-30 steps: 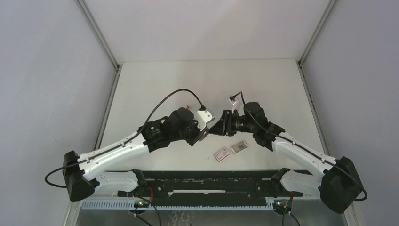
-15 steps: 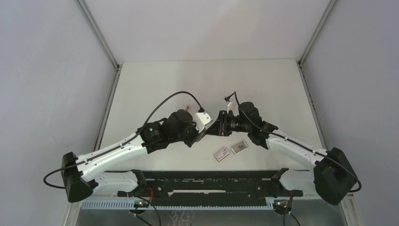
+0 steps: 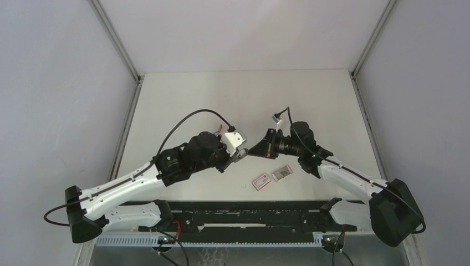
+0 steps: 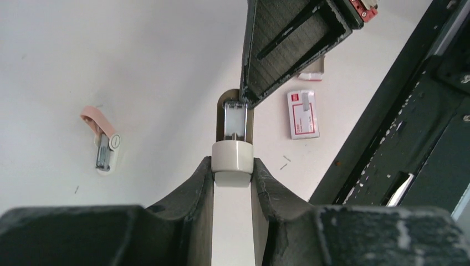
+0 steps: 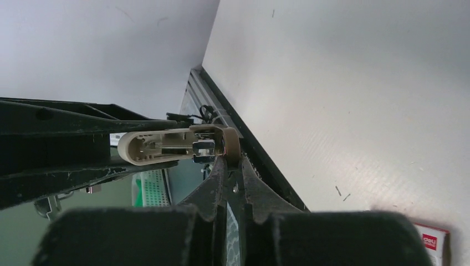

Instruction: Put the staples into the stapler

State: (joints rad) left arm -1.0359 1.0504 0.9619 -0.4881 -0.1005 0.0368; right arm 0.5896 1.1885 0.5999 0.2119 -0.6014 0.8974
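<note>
The stapler [image 3: 246, 152] is small, cream and tan with a silver metal channel, and is held above the table between both grippers. My left gripper [image 4: 233, 166] is shut on its rounded cream end, and the stapler [image 4: 235, 119] points away from it. My right gripper [image 5: 231, 160] is shut on the tan far end of the stapler [image 5: 158, 147]. The staples [image 3: 282, 173] lie in a pale tray on the table, below and right of the grippers. In the left wrist view the tray [image 4: 310, 76] is mostly hidden behind the right gripper's finger [image 4: 288, 44].
A white box with a red label [image 3: 261, 181] lies just left of the tray and also shows in the left wrist view [image 4: 303, 113]. A small pink and metal object [image 4: 103, 145] lies on the table to the left. Loose staples [image 4: 284, 162] are scattered. The black rail [image 3: 249, 213] runs along the near edge.
Both arms shifted slightly. The left arm drew back and left, and the right wrist turned a little. The stapler stays held between the two grippers at about the same spot.
</note>
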